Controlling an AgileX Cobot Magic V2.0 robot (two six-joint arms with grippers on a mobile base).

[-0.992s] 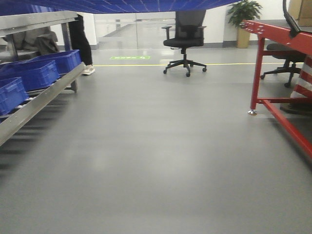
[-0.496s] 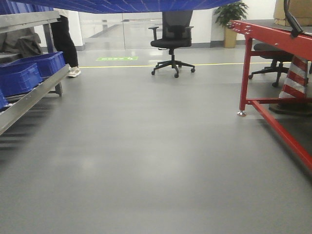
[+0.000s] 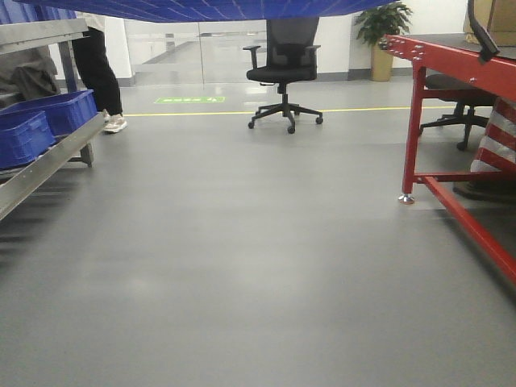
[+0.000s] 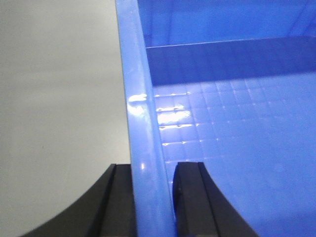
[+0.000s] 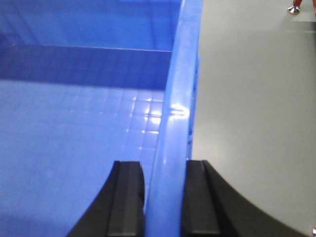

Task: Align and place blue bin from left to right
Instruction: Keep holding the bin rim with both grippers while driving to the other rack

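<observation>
Blue bin (image 4: 222, 123) rims sit pinched by left gripper (image 4: 153, 197) and right gripper (image 5: 165, 197) over broad grey floor (image 3: 258, 266).

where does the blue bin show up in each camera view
Front view: the blue bin is a strip along the top edge, with its grid underside showing.
Left wrist: the blue bin fills the right side, and the left tool is clamped on its wall.
Right wrist: the blue bin fills the left side, and the right tool is clamped on its wall.
Shared landmark: the grey floor, seen beyond the wall in both wrist views.
</observation>
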